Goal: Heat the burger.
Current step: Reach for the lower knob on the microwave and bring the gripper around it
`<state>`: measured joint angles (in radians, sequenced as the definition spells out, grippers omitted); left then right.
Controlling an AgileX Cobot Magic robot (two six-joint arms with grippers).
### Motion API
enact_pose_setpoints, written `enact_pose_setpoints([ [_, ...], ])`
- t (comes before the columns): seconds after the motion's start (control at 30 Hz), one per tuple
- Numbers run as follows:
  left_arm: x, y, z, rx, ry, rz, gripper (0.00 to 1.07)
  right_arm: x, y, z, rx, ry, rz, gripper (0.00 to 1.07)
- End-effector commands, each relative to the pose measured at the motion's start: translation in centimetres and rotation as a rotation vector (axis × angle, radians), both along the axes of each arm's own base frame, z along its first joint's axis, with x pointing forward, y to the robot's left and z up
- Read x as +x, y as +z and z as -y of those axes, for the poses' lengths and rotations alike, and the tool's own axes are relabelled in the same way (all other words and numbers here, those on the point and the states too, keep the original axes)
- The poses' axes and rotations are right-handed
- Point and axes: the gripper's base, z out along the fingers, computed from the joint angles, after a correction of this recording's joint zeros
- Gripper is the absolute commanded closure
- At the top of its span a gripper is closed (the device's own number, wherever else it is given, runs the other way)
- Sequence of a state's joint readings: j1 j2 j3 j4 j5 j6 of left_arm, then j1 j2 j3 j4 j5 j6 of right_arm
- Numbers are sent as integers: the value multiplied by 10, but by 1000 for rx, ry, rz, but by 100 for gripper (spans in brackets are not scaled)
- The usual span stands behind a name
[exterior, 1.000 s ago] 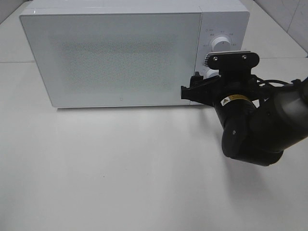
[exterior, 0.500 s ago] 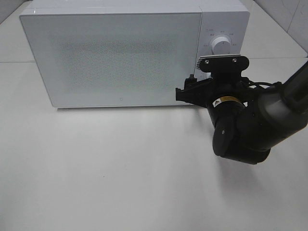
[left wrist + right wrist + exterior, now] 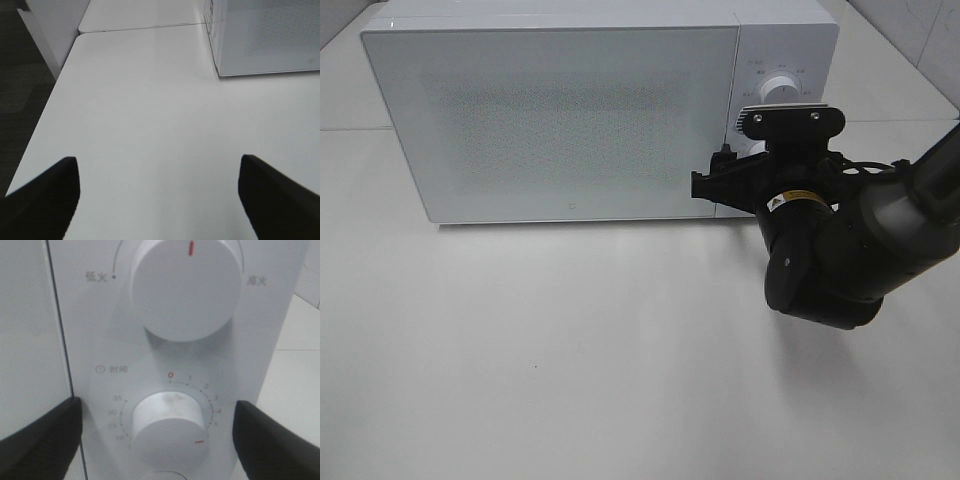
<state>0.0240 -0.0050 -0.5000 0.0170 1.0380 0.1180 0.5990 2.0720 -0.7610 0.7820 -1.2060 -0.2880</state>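
A white microwave oven [image 3: 570,110] stands on the white desk [image 3: 570,360] in the upper half of the high view, its frosted door shut. Where the burger is cannot be told; no view shows it.

The right arm [image 3: 850,260] reaches in from the right edge of the frame, and its right pincer [image 3: 157,437] is up against the oven's control panel [image 3: 95,330], at the upper right of the high view. In the right wrist view the two dark fingers [image 3: 40,435] stand apart at the lower corners of the frame. The timer knob [image 3: 170,427] sits between them, with bare panel showing on each side of it. The knob's red pointer [image 3: 199,442] aims at the lower right, just past the 5 on the scale. Above it the larger power dial [image 3: 185,290] has its red mark [image 3: 190,247] pointing straight up.

The left pincer [image 3: 157,200] is over bare desk, jaws apart with nothing between them. A lower corner of the oven lies at the upper right of that frame.
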Motion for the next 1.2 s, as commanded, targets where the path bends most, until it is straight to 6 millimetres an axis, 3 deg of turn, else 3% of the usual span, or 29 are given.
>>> enact_pose_setpoints([
  [0.03,-3,-1,0,-7,3,20,26,5,19,3,-20,-35,193,31],
  [0.47,-3,-1,0,-7,3,20,26,5,18,2,-7,-31,181,40],
  [0.67,-3,-1,0,-7,3,20,26,5,16,2,26,-29,160,58],
  [0.7,-3,-1,0,-7,3,20,26,5,15,2,35,-30,158,68],
  [0.73,-3,-1,0,-7,3,20,26,5,15,2,35,-30,158,68],
  [0.77,-3,-1,0,-7,3,20,26,5,14,1,38,-28,147,78],
  [0.83,-3,-1,0,-7,3,20,26,5,14,1,39,-26,140,82],
  [0.87,-3,-1,0,-7,3,20,26,5,13,1,40,-25,134,92],
  [0.93,-3,-1,0,-7,3,20,26,5,13,1,39,-19,133,98],
  [1.2,-3,-1,0,-7,3,20,26,5,13,-1,43,-1,138,101],
])
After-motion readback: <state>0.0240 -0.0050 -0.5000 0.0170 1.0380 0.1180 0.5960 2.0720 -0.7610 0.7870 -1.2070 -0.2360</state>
